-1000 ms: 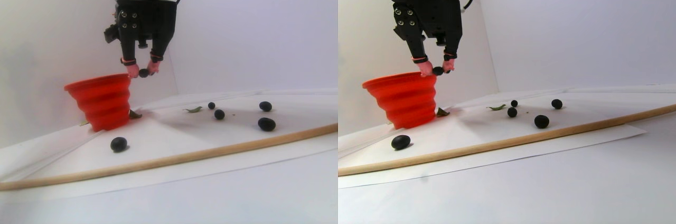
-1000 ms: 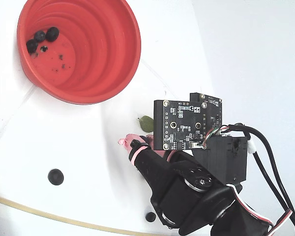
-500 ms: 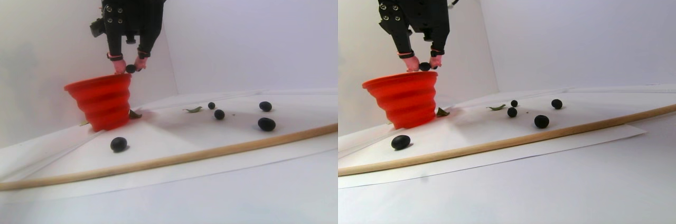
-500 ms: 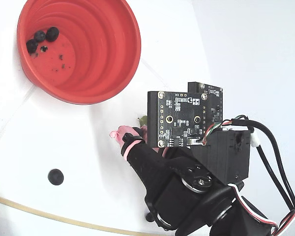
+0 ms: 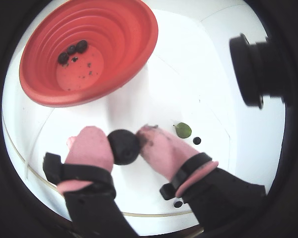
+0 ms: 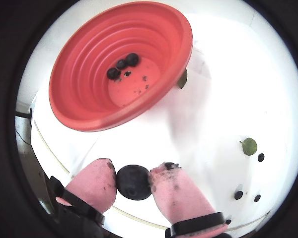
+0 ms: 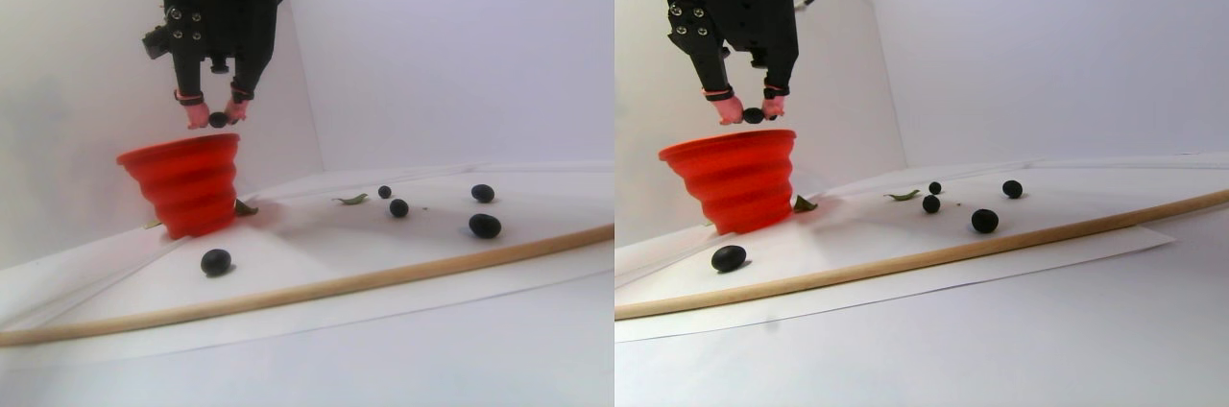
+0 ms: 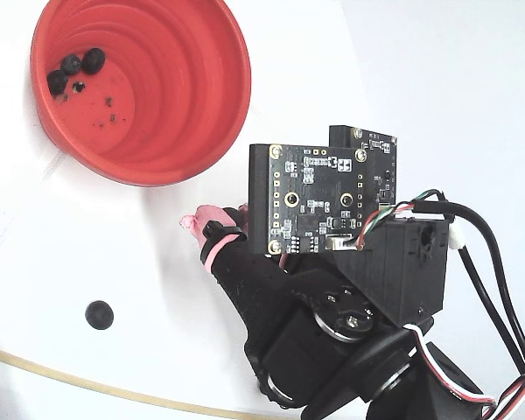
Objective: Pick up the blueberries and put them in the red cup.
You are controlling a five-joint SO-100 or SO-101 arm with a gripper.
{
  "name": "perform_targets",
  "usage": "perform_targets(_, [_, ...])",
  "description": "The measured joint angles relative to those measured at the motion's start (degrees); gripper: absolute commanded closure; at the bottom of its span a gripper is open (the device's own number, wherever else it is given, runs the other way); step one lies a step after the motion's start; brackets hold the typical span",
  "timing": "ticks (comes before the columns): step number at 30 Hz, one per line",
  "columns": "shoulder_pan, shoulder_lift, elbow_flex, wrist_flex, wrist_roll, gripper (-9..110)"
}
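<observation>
item: gripper (image 6: 133, 177). two pink-padded fingers (image 6: 92, 182), clamped on one dark blueberry (image 6: 134, 182), pads pressing it from either side; juice stains show on one pad. in the stereo pair view the gripper (image 7: 218, 120) hangs just above the cup's rim, toward the rim's right-hand side, not yet over the centre.

item: red cup (image 6: 84, 69). upright, stepped rings inside, dark specks on the floor. in a wrist view it fills the 11 o'clock sector, rim near the held berry but not beneath it. three berries in the cup (image 6: 122, 63) lie bunched at the floor's far edge; in the fixed view the same cluster (image 8: 73, 68) sits at about 10 o'clock of the cup's floor.

item: loose blueberries. one on the sheet in front of the cup (image 7: 216, 261); four more to its right (image 7: 485, 226), well apart from the cup. two green leaves (image 6: 249, 146) lie on the sheet, one just beside the cup's base, not task goods.

item: wooden rod (image 7: 384, 277). lies across the white sheet (image 7: 317, 244), in front of the loose berries.

handling note, as judgement: step in hand is carry-and-drop. carry the berry further toward 11 o'clock in the wrist view until it sits over the cup's floor, not the rim; keep height so the pads clear the soft wall; open only then. the berry may stick to a stained pad, so part the fingers widely. grip gently; the skin looks easily crushed.
</observation>
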Motion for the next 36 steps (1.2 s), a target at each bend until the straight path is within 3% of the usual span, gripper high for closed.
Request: perform_targets(36, [-5.6, -10.4, -7.6, -11.7, 3.1, 89])
